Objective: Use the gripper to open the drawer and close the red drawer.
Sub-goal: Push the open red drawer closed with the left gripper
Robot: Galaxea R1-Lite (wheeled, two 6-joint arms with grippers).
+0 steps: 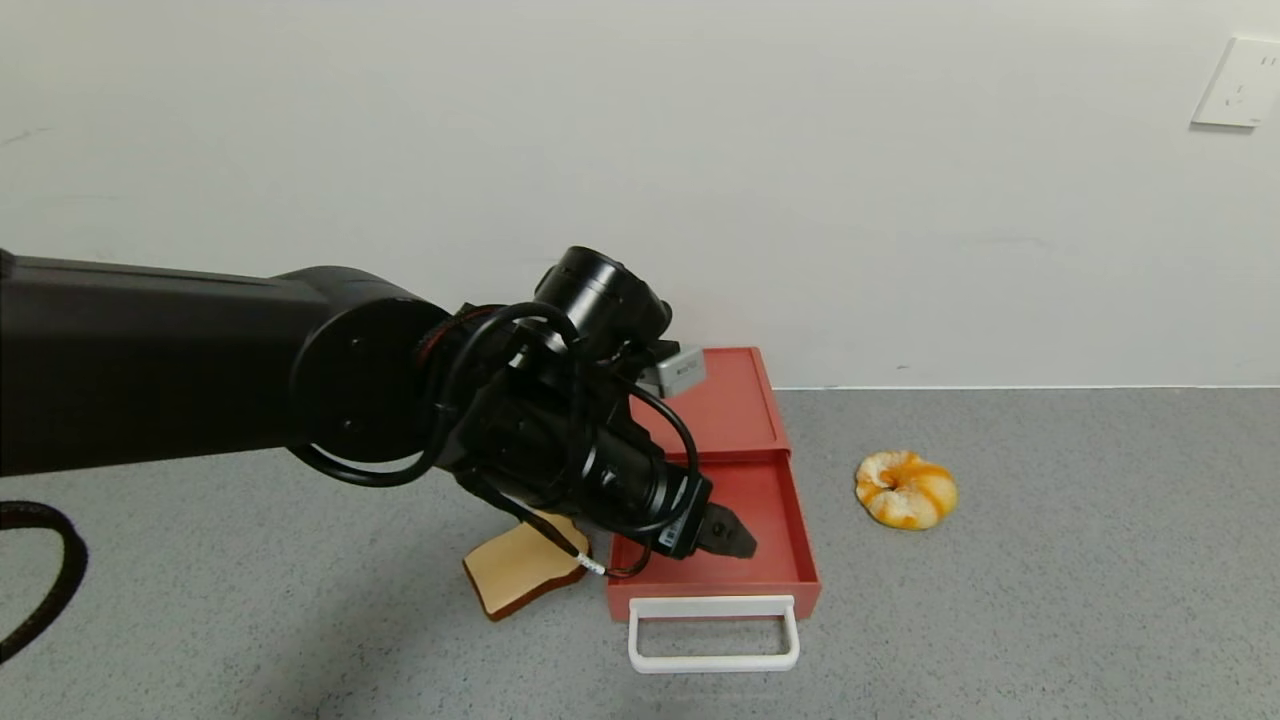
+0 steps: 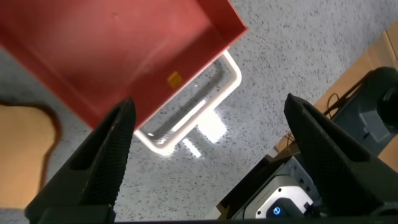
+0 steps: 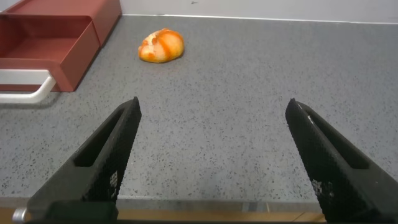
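The brick-red drawer [image 1: 745, 420] stands against the wall with its tray [image 1: 770, 520] pulled out and its white loop handle [image 1: 712, 632] at the front. My left gripper [image 1: 735, 535] hangs open and empty well above the open tray, near its front wall. In the left wrist view the tray's front wall [image 2: 155, 74] and the handle [image 2: 193, 109] lie below the open fingers [image 2: 109, 149]. My right gripper [image 3: 211, 124] is open and empty, raised at the counter's front edge to the right; its view shows the drawer [image 3: 56, 37] far off.
A toast slice [image 1: 520, 578] lies just left of the tray. A bread roll [image 1: 905, 488] lies to the right and shows in the right wrist view [image 3: 161, 46]. A wall socket [image 1: 1238, 82] is at the top right.
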